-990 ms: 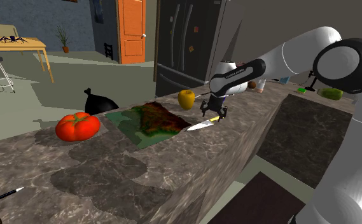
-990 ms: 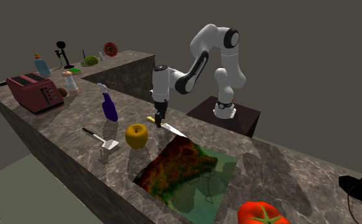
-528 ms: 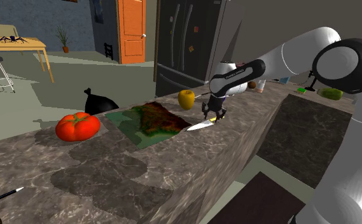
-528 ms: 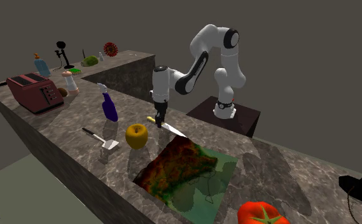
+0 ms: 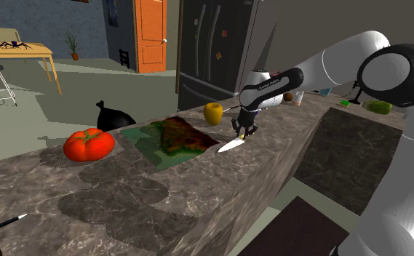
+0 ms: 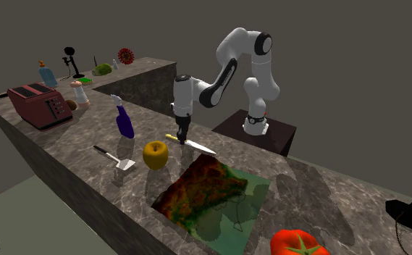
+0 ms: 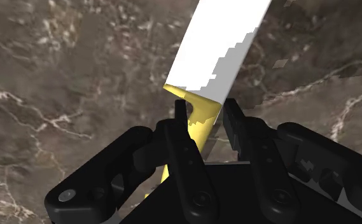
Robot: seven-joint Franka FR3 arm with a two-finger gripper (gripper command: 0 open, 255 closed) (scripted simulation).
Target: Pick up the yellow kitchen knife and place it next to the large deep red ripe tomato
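Wrist view: knife clasped between fingers.

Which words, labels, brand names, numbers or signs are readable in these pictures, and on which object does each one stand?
No text can be read in full.
On the arm: a pale marking along the dark forearm, too small to read.
On the fridge: small coloured notes, no letters legible.
On the knife: plain white blade, no mark.
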